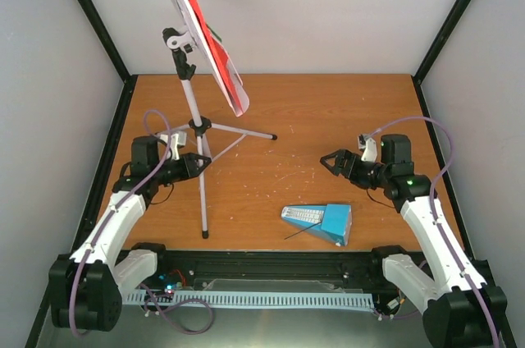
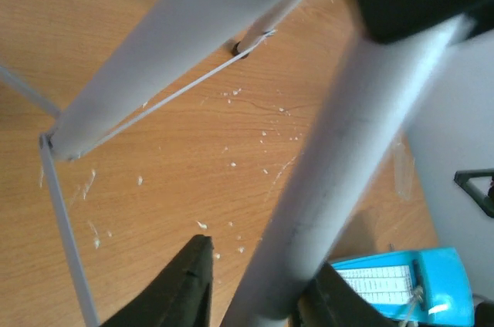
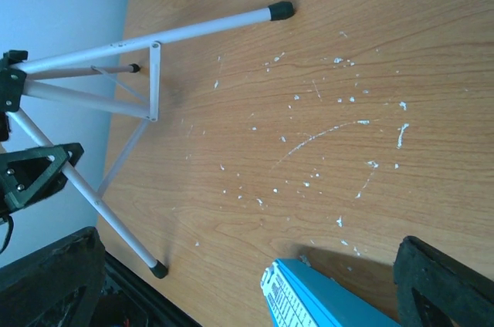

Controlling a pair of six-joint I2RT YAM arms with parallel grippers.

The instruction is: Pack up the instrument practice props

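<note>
The tall music stand [image 1: 190,93] is up on its three thin silver legs at the back left of the wooden table [image 1: 328,118]. Its white top leans over to one side. A red sheet [image 1: 199,11] lies flat on that top. A tiny bit of green [image 1: 214,34] peeks out from behind, but it is too small for me to tell what it is.

The left gripper [image 1: 199,164] is up off the table, right at the front leg [image 1: 202,200] of the stand. From its own camera I see one black finger [image 2: 185,292] on each side of that leg. The fingers are close in on the leg, only partly apart. One looks pressed to the leg and the other is just beside it. I cannot tell if it really has hold of the leg.

The right gripper [image 1: 330,161] is over on the right side of the table, pointing to the middle. Its fingers are spread wide and it holds nothing.

The little blue metronome [image 1: 324,221] lies on its side on the table, near the front edge. It is closer to the right arm and well apart from the stand. A thin dark stick [image 1: 299,233] pokes out from it. Neither gripper is touching the metronome
</note>
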